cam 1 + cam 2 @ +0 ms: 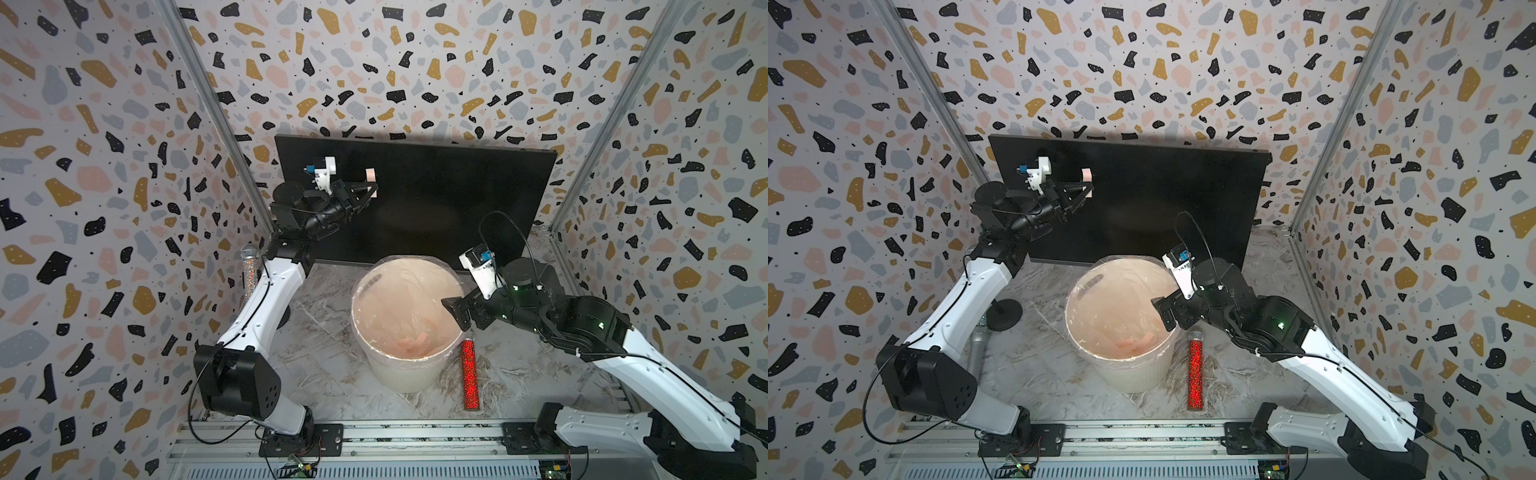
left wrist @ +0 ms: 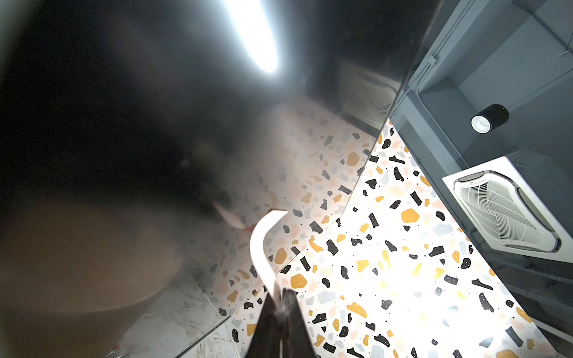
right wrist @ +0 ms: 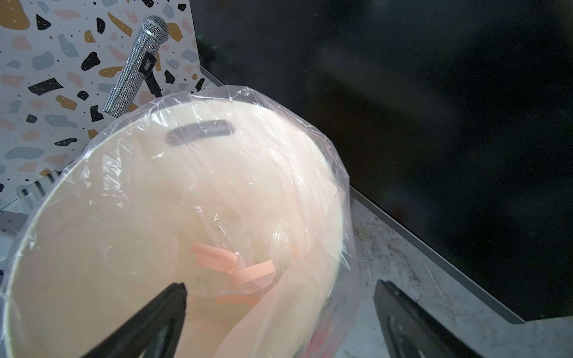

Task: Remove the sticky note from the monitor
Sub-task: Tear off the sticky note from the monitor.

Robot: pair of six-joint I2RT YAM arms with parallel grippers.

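Observation:
The monitor (image 1: pixel 436 199) (image 1: pixel 1163 195) leans against the back wall, black and wide. A pale pink sticky note (image 1: pixel 370 174) (image 1: pixel 1086 174) sits on its upper left area. My left gripper (image 1: pixel 376 189) (image 1: pixel 1091 189) is shut on the note's lower edge. In the left wrist view the note (image 2: pixel 259 248) curls brightly up from the closed gripper (image 2: pixel 280 294) towards the dark screen (image 2: pixel 93 93), its far end at the glass. My right gripper (image 1: pixel 451 309) (image 1: pixel 1160 309) (image 3: pixel 282 286) hangs open and empty over the bin's right rim.
A white bin (image 1: pixel 399 374) (image 1: pixel 1133 374) (image 3: pixel 46 201) lined with clear plastic stands in front of the monitor, with pink notes (image 3: pixel 248 269) inside. A red glitter tube (image 1: pixel 470 374) lies right of it. A silver microphone (image 1: pixel 249 266) (image 3: pixel 136 62) stands at the left wall.

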